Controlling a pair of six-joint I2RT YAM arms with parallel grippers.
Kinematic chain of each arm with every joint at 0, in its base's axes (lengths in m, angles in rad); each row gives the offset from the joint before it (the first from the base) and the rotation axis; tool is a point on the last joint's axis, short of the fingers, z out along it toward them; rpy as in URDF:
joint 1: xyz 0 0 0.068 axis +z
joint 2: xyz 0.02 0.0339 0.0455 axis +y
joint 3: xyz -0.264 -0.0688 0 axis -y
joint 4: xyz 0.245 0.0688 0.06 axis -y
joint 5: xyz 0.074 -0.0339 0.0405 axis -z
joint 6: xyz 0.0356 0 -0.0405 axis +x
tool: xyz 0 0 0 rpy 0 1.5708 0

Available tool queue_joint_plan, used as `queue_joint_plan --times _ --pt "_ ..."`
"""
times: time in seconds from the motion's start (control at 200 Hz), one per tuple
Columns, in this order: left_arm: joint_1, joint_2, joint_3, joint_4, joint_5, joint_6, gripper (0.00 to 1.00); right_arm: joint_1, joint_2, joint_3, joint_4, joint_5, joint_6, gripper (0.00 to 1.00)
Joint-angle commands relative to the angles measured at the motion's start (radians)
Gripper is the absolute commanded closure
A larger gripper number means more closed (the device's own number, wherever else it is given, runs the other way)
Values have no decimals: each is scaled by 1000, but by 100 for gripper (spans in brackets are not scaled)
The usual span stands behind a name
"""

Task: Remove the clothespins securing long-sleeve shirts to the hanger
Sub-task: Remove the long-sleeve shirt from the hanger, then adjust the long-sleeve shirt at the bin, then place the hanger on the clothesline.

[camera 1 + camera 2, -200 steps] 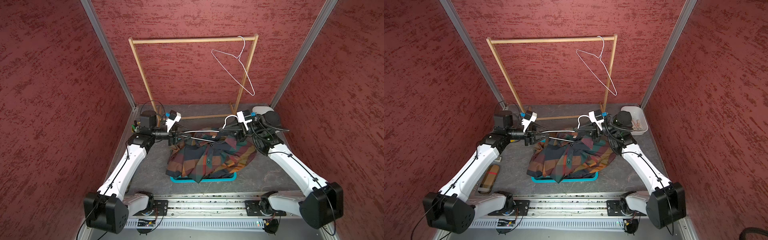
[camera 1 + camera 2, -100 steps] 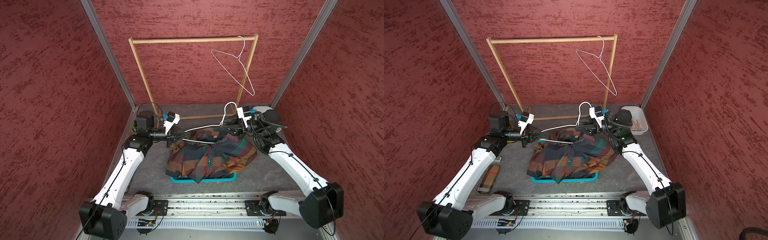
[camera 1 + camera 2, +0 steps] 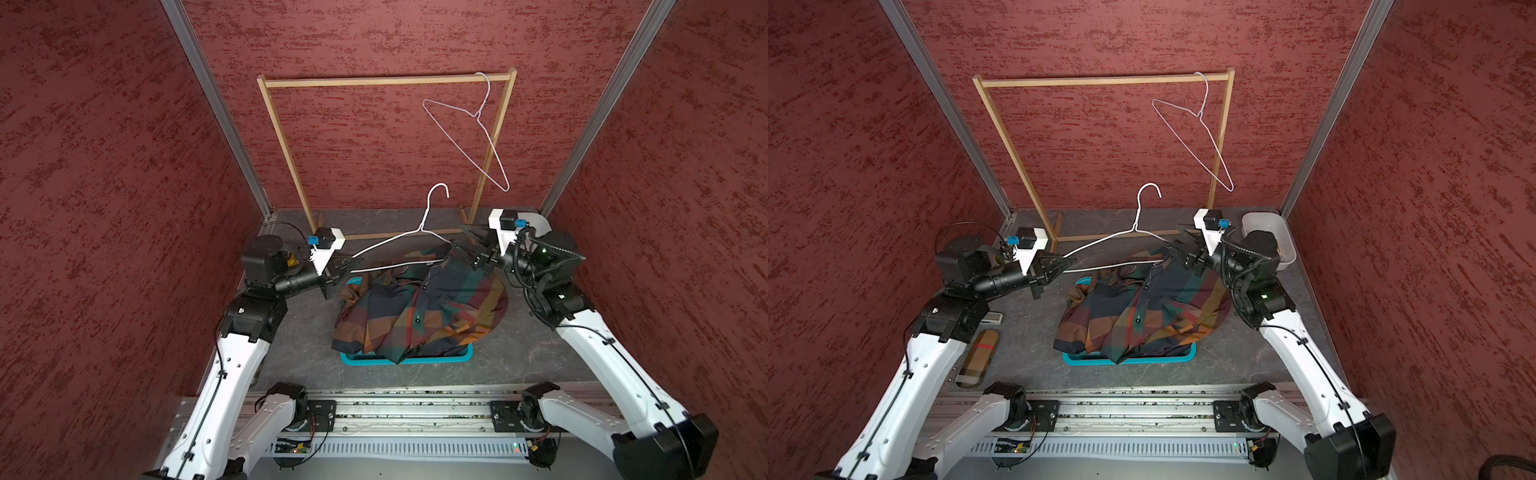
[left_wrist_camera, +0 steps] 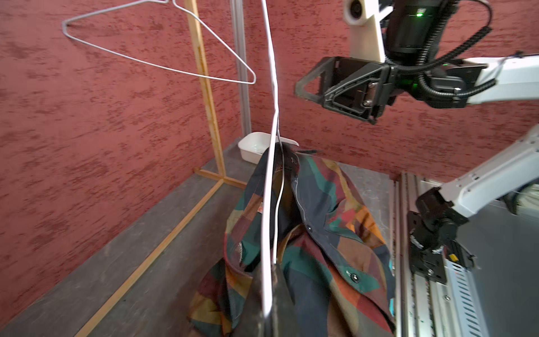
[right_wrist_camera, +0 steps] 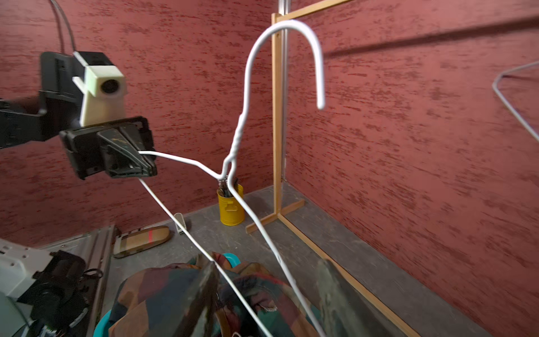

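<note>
Left gripper (image 3: 351, 265) — clenched on one shoulder tip of a white wire hanger (image 5: 237, 137), which it holds off the floor with the hook pointing up. Right gripper (image 5: 269, 291) — jaws apart, set either side of the hanger's other shoulder wire without pinching it, just over the collar. Plaid shirts (image 3: 415, 316): one heap, and I cannot tell one from two. The collar end is raised on the hanger's far shoulder and the rest is slumped over a teal tray (image 3: 415, 360) between the arms. Wooden rack (image 3: 374, 81) at the back wall, with a bare grey hanger (image 3: 478, 115) on its rail. White tub (image 3: 1252, 224) beside the right arm. Yellow tin (image 5: 231, 208) in the back corner near the left arm.
</note>
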Motion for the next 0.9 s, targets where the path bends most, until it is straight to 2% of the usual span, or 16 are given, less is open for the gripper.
queue_joint_plan --times 0.0,0.18,0.301,0.396,0.531,0.691,0.832,0.892 --pt "-5 -27 -3 43 -150 -15 100 -12 -54 -39 -146 190 34 41" --pt "-4 -68 12 21 -141 5 100 -46 -104 -77 -325 335 100 38" --pt "-4 -97 26 -3 -167 20 100 -93 -133 -145 -342 311 193 38" --pt "-5 -117 30 15 -193 10 100 -125 -150 -189 -383 352 237 35" --pt "-5 -138 29 93 -287 -10 100 -190 -150 -237 -438 340 285 34" --pt "-9 -114 54 205 -406 -26 100 -235 -183 -353 -364 216 386 34" --pt "-30 -40 101 276 -527 -22 100 -239 -184 -484 -134 24 536 39" --pt "-45 1 130 297 -599 -18 100 -238 -182 -519 -77 -19 575 41"
